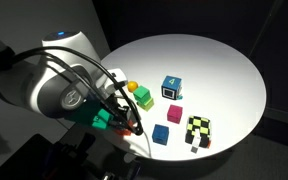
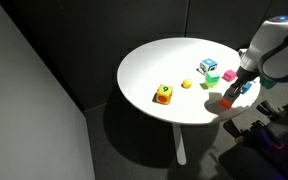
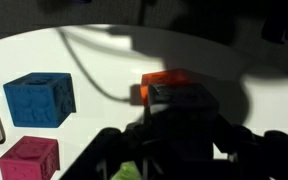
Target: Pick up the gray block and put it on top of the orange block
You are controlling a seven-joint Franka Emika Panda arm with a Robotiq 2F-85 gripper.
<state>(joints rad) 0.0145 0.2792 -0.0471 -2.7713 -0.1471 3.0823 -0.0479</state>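
In the wrist view the gray block (image 3: 180, 97) sits on top of the orange block (image 3: 167, 77), whose orange edge shows above and to the left of it. My gripper (image 3: 182, 125) is a dark mass right over the gray block, its fingers at the block's sides, apparently shut on it. In both exterior views the gripper (image 1: 134, 124) (image 2: 230, 94) is low over the white round table (image 1: 219, 60) near its edge. A bit of the orange block (image 2: 227, 102) shows under it. The gray block is hidden by the gripper in the first exterior view.
A blue cube (image 3: 39, 98), a magenta cube (image 3: 29, 158) and a checkered block (image 1: 198, 130) lie close by. A blue numbered cube (image 1: 171, 87), a yellow block (image 1: 142, 98) and a yellow-orange ball (image 2: 186, 84) lie further in. The table edge is near the gripper.
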